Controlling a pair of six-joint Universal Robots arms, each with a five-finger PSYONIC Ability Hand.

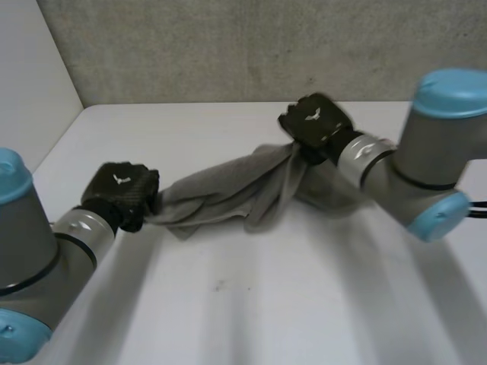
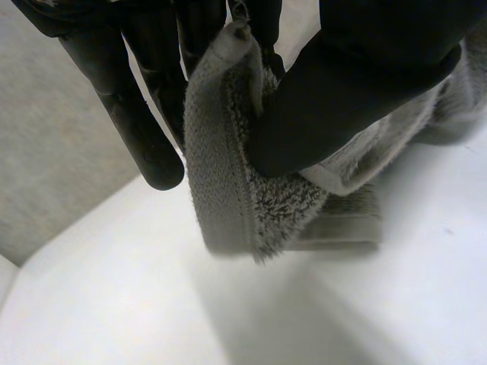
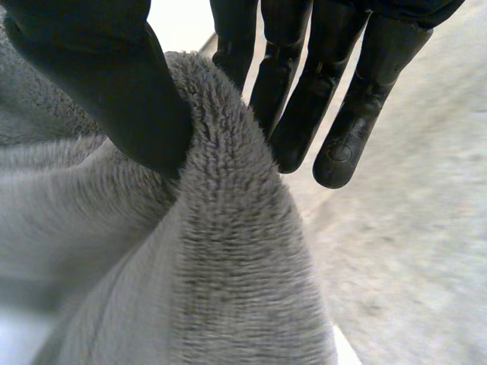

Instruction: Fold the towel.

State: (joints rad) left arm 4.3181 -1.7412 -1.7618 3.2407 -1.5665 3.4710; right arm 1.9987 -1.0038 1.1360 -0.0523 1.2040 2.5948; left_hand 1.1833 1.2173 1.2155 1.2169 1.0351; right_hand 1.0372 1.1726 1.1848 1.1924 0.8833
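Observation:
A grey towel (image 1: 228,192) hangs bunched and stretched between my two hands above the white table (image 1: 304,289). My left hand (image 1: 122,194) holds its near left end. In the left wrist view the thumb (image 2: 358,84) pinches the towel's hemmed edge (image 2: 228,175) against the fingers (image 2: 129,114). My right hand (image 1: 313,122) holds the far right end, raised higher. In the right wrist view its thumb (image 3: 114,84) presses a fold of the towel (image 3: 221,251) against the fingers (image 3: 304,91).
A grey wall (image 1: 228,46) runs along the table's far edge, and a white panel (image 1: 30,76) closes off the left side. Bare table surface lies in front of the towel.

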